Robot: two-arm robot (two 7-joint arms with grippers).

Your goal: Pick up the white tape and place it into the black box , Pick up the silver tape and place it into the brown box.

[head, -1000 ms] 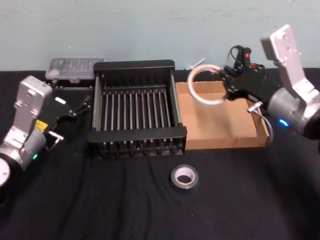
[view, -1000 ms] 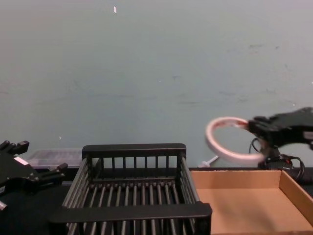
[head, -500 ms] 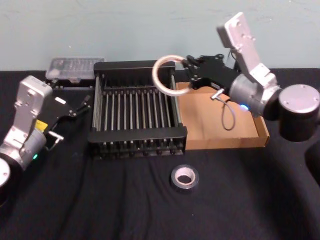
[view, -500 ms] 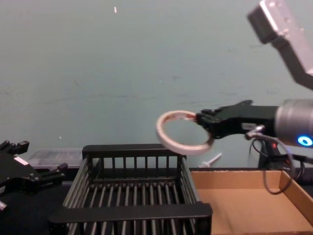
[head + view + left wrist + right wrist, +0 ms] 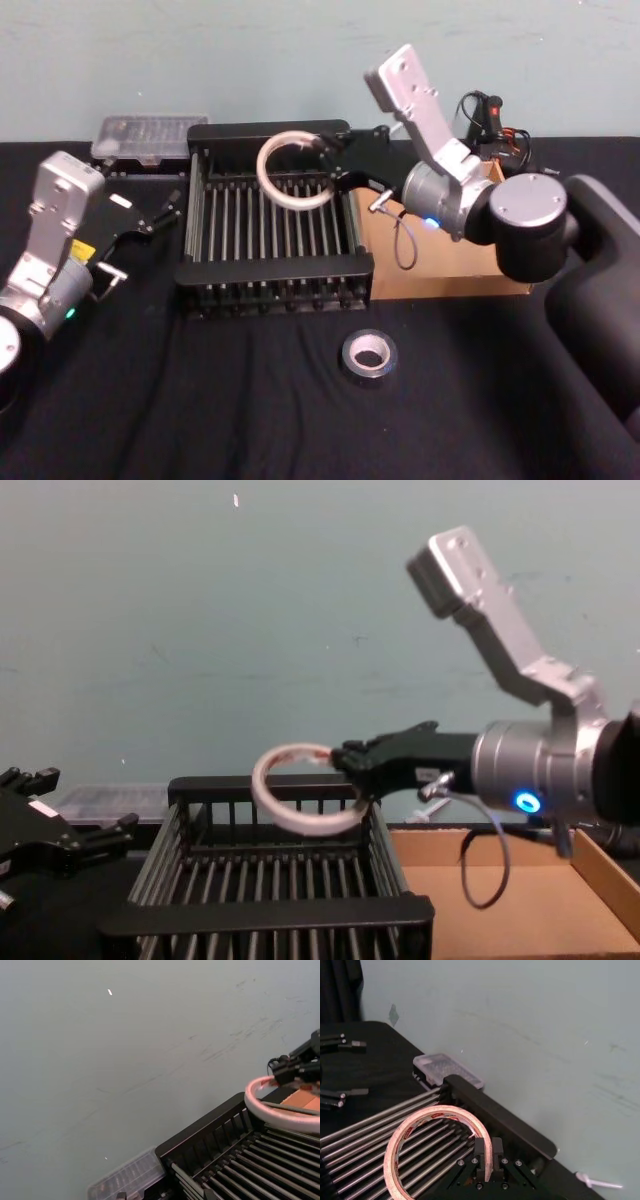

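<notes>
White tape (image 5: 295,169), red print on its face too small to read, hangs above the black box (image 5: 272,268), pinched at its rim by the right end effector (image 5: 487,1157). Left end effector (image 5: 165,211) sits beside the box, fingers apart.

White tape (image 5: 294,170) hangs tilted above the black box (image 5: 272,268); the silver tape (image 5: 368,355) lies flat before the brown box (image 5: 445,268).

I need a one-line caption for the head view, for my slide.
Right gripper holds the white tape above the black box; the silver tape waits on the table, left gripper parked.
</notes>
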